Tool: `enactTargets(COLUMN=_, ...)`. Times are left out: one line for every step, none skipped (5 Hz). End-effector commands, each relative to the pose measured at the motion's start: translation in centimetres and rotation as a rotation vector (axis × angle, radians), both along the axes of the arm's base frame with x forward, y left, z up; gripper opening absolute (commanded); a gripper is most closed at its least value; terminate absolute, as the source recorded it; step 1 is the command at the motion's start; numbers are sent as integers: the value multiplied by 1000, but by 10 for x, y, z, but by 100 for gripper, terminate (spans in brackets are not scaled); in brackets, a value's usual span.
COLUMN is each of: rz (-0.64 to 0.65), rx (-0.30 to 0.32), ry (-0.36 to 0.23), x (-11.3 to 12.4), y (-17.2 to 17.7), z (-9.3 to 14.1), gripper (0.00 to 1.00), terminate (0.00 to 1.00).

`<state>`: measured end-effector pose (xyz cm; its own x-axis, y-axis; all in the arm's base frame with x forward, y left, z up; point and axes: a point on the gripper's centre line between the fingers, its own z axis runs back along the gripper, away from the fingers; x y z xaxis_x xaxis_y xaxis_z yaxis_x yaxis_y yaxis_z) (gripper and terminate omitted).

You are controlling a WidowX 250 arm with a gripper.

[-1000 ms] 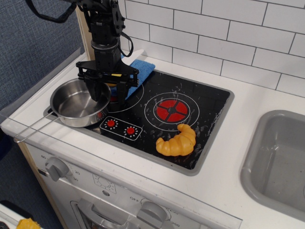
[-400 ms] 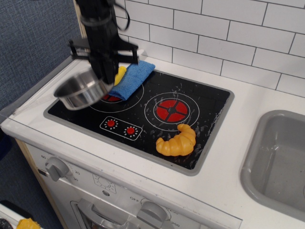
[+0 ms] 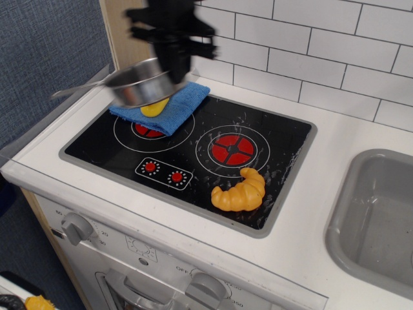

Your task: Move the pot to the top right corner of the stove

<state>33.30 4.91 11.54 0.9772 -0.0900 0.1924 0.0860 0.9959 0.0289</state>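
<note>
The pot [image 3: 139, 87] is a small shiny steel saucepan, held in the air above the back left of the stove [image 3: 284, 139], its thin wire handle [image 3: 74, 89] pointing left. My gripper [image 3: 174, 61] is black and motion-blurred, and is shut on the pot's right rim. The stove is a black glossy cooktop with a grey rim, two red burners ringed in white [image 3: 233, 149] and two red control dots [image 3: 150, 167]. The pot hangs over a blue cloth and hides part of it.
A blue cloth [image 3: 174, 106] with a yellow object [image 3: 153, 108] on it lies at the stove's back left. A yellow croissant [image 3: 242, 192] lies at the front right of the stove. A grey sink basin [image 3: 377, 216] is at the right. A white tiled wall [image 3: 310, 45] stands behind.
The pot was lifted off the stove's front left corner and carried up, back and to the right with my gripper. The blue cloth and yellow object now show more.
</note>
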Motion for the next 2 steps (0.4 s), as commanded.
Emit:
enactTargets(rz=-306, rx=54, ry=-8, x=31, y=-59, z=-7, gripper=0, terminate=0)
enactTargets(rz=-385, rx=52, ry=8, x=33, y=-80, z=-22, gripper=0, terminate=0)
